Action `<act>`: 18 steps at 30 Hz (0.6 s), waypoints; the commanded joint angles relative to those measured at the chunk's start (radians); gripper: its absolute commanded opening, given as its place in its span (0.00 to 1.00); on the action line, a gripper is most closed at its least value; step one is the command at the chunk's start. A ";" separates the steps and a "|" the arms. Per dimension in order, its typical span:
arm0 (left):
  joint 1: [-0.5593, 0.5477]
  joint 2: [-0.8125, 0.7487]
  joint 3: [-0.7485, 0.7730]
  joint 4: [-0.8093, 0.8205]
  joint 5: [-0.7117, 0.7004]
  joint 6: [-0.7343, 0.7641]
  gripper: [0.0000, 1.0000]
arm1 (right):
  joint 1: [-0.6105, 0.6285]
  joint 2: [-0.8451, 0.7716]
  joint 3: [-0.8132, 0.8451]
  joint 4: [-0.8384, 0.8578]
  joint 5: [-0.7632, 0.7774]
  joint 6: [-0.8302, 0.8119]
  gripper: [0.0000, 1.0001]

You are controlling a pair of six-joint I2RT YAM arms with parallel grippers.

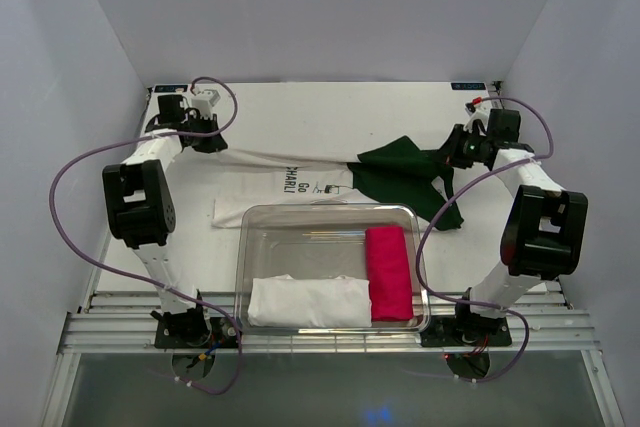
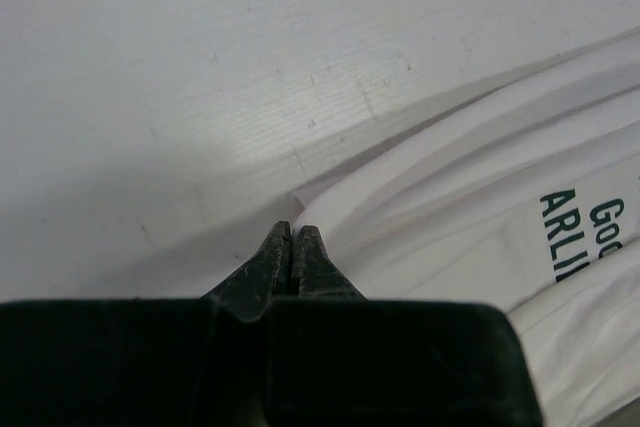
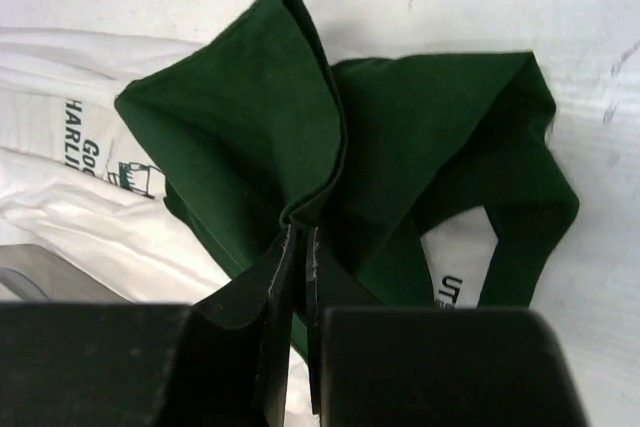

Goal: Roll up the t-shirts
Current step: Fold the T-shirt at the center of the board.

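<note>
Pale walls (image 1: 320, 7) box in white surface (image 1: 330, 112) (tight cell). Across it, white tee (image 1: 270, 162) stretched, its green part (image 3: 240, 127) bunched at right end. And left hand (image 2: 292, 247) pressed together at white tee's corner; right hand (image 3: 300, 247) clamped on its green part.

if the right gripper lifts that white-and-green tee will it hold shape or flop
Probably floppy: the green part of the t-shirt bunches into folds where the right gripper pinches it. Likely light, being thin cloth; it may drag the white part along.
</note>
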 commanded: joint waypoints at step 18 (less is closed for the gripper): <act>0.013 -0.124 -0.114 -0.042 0.000 0.117 0.00 | -0.009 -0.091 -0.185 -0.181 0.138 0.030 0.08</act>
